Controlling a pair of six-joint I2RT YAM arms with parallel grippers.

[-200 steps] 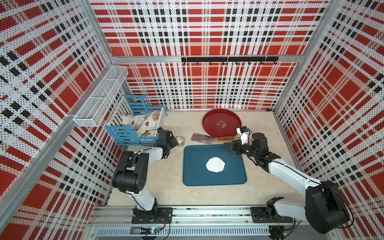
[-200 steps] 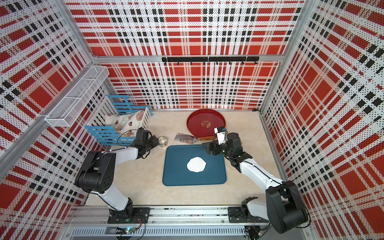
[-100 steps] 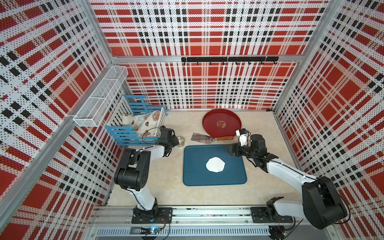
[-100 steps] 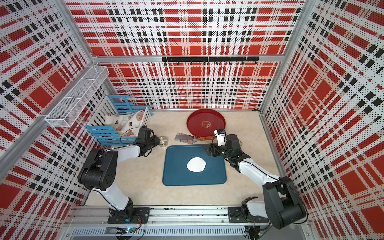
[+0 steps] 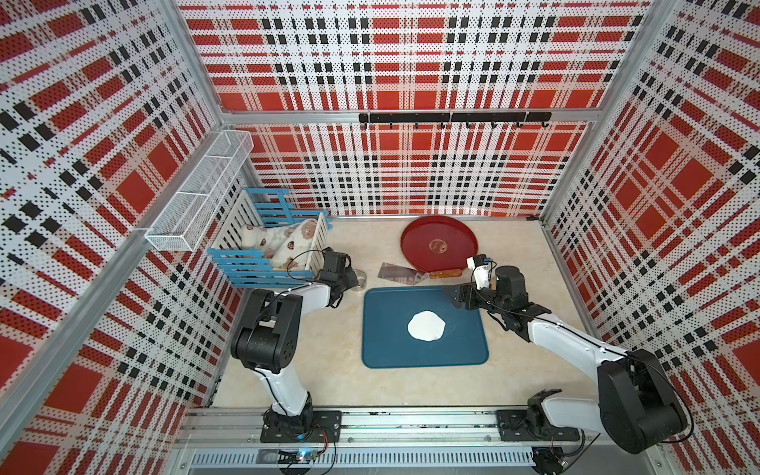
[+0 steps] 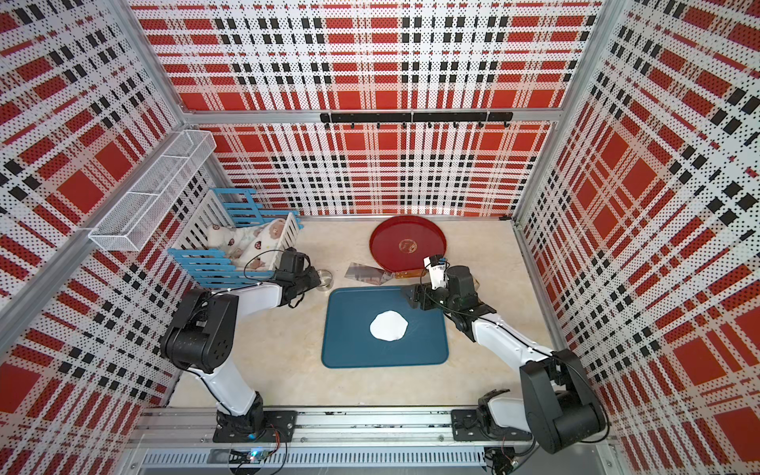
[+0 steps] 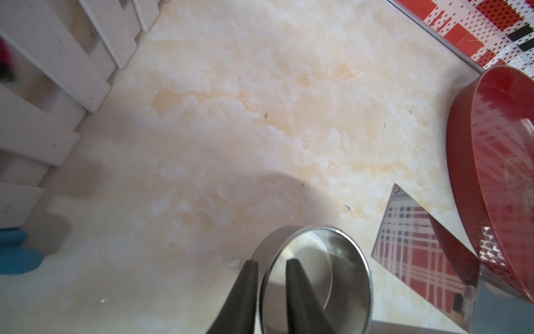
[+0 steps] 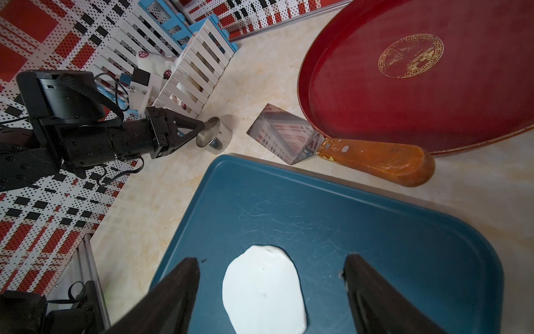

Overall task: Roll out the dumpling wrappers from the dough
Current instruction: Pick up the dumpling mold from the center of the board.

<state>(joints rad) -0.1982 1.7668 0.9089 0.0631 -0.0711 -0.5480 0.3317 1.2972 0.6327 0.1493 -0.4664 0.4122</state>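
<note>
The dough (image 5: 426, 326) (image 6: 388, 326) lies flat and white, with an uneven edge, in the middle of the blue mat (image 5: 390, 349) (image 8: 375, 231). No dumpling wrappers show. My right gripper (image 5: 449, 297) (image 8: 271, 258) hangs open over the mat's far right corner, and the dough (image 8: 263, 289) shows between its fingers. My left gripper (image 5: 354, 281) (image 7: 270, 261) is at the small steel cup (image 5: 360, 280) (image 7: 341, 274) left of the mat's far edge. It is closing on the cup's wall, one finger inside and one outside. The cup (image 8: 215, 136) stands upright.
A round red tray (image 5: 405, 246) stands at the back. A cleaver with a wooden handle (image 5: 446, 272) and shiny blade (image 5: 401, 273) lies between tray and mat. A white and blue slatted crate (image 5: 271, 267) holding cloth stands back left, under a wire basket (image 5: 197, 197) on the wall.
My left gripper has reached forward to the steel cup and is closing its fingers over the cup's wall. The right gripper has stayed open near the mat's far right corner, shifting slightly.
</note>
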